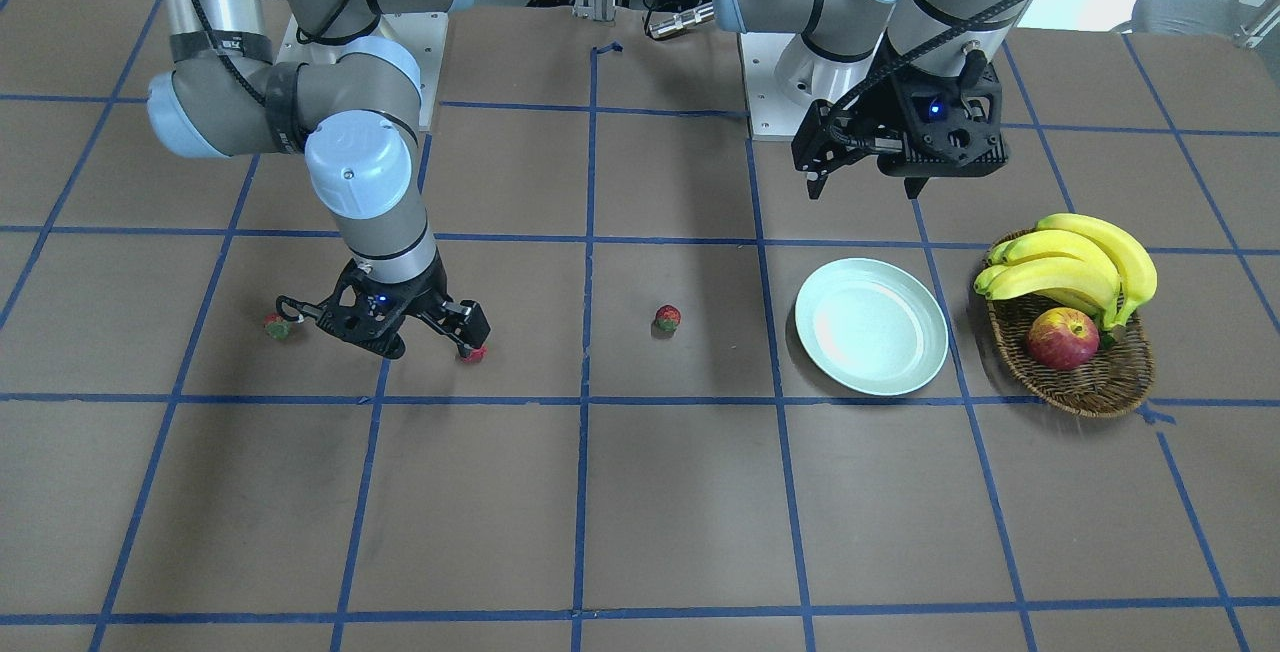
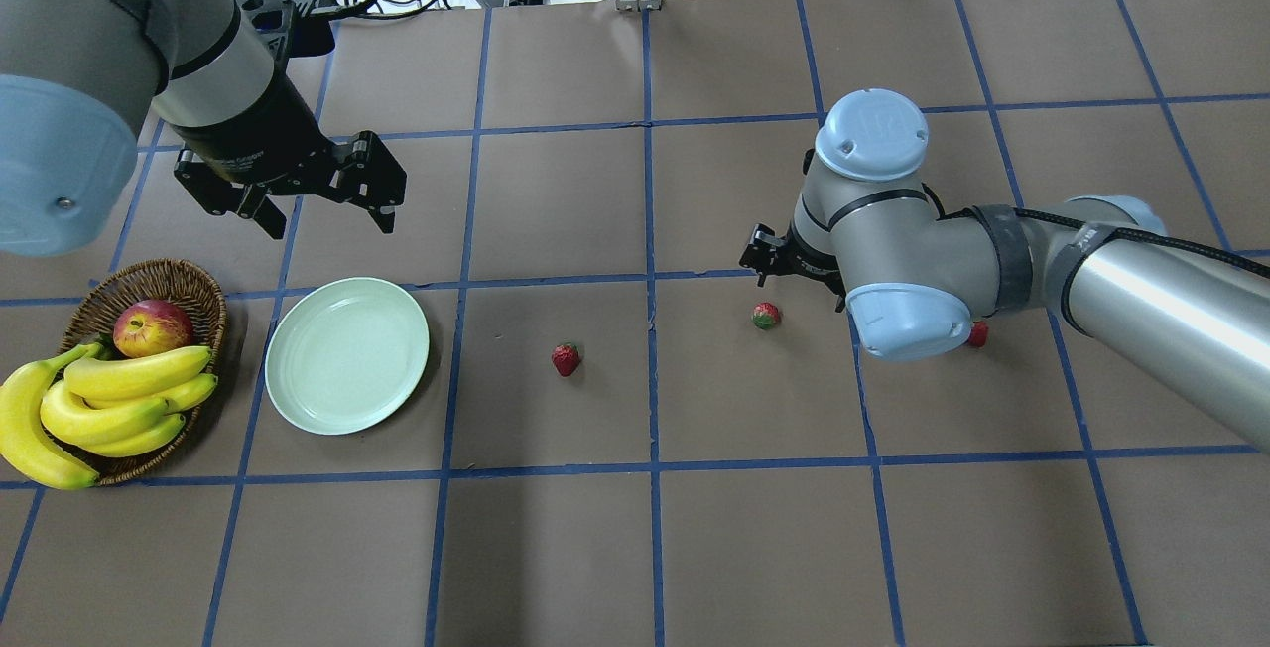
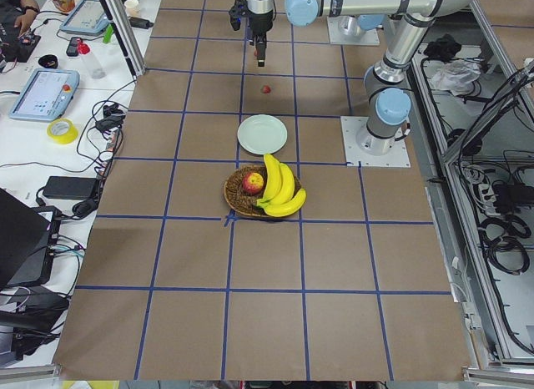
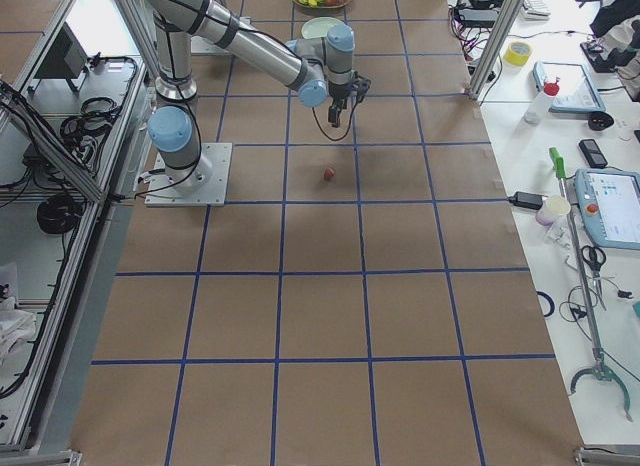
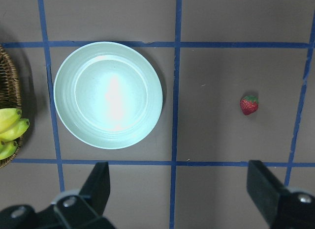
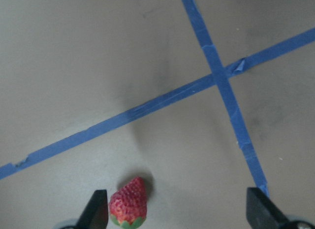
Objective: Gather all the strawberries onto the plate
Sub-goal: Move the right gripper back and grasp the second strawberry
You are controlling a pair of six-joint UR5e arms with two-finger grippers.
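Three strawberries lie on the table: one [image 1: 667, 318] mid-table, one [image 1: 472, 354] at my right gripper's finger, one [image 1: 277, 328] on its other side. My right gripper [image 1: 385, 332] is open and low over the table. In the right wrist view a strawberry [image 6: 128, 208] lies just inside one finger [image 6: 98, 212], not gripped. The mint-green plate [image 1: 870, 325] holds nothing. My left gripper [image 1: 865, 182] is open and empty, raised above the table behind the plate. The left wrist view shows the plate [image 5: 108, 94] and the middle strawberry [image 5: 249, 105].
A brown wicker basket [image 1: 1090, 387] with bananas [image 1: 1080, 267] and a red-yellow apple [image 1: 1062, 338] stands beside the plate, on the side away from the strawberries. Blue tape lines grid the brown table. Cables and gear lie along the table's operator edge.
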